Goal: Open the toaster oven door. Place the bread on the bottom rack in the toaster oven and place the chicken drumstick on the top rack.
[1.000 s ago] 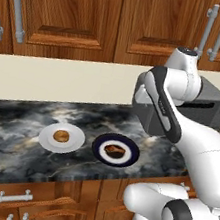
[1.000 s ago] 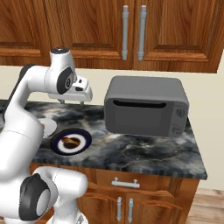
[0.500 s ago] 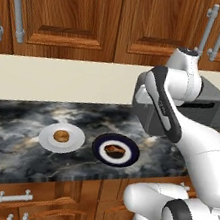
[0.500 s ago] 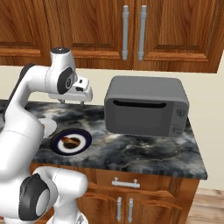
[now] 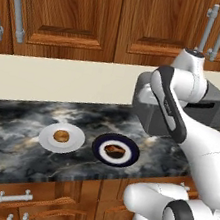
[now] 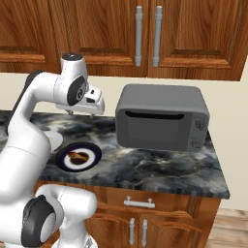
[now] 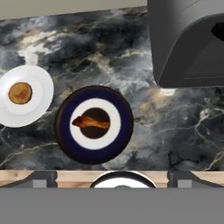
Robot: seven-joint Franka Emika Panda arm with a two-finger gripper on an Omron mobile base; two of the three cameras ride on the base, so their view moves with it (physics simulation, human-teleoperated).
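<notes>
I see bread (image 7: 20, 92) on white plate (image 7: 41, 94), chicken drumstick (image 7: 90, 122) on dark-rimmed plate (image 7: 63, 131), toaster oven (image 7: 183, 43) top right, marble counter (image 7: 175, 131)

base views: behind arm, flanking | hand view: straight down | shared: counter (image 5: 19, 117), plates
</notes>
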